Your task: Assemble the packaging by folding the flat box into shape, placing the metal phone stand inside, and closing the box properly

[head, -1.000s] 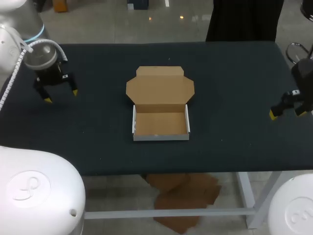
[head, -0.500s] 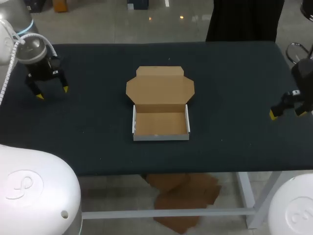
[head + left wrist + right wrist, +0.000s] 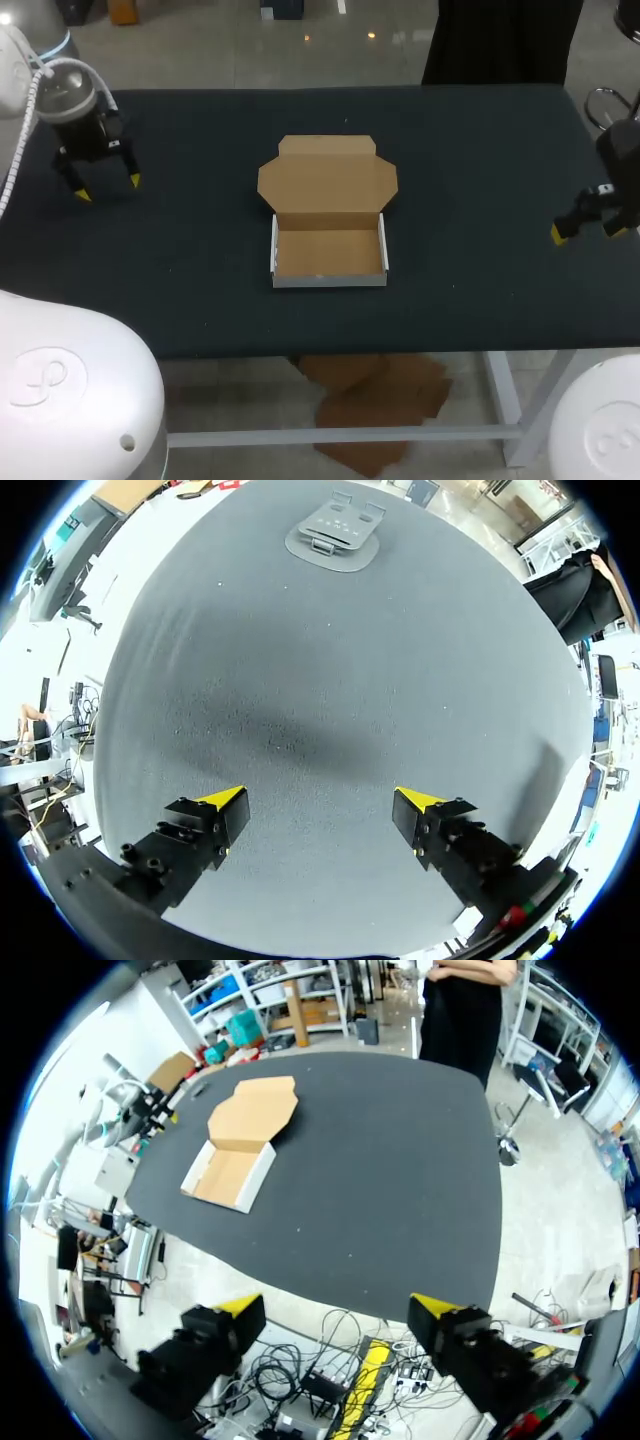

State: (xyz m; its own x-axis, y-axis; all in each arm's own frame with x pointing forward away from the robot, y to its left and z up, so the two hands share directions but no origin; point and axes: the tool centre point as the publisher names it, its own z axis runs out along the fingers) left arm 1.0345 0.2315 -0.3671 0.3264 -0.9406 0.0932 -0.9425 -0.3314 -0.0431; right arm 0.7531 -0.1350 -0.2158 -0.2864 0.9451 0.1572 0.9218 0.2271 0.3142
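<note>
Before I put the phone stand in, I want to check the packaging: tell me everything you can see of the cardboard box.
The box is brown cardboard with white outer walls, folded into a shallow rectangular tray. Its lid is open, tilted up off the table behind the tray, with angled side wings and a tuck flap at its far edge. The tray looks empty. It sits near the table's middle; only the table touches it.
</note>
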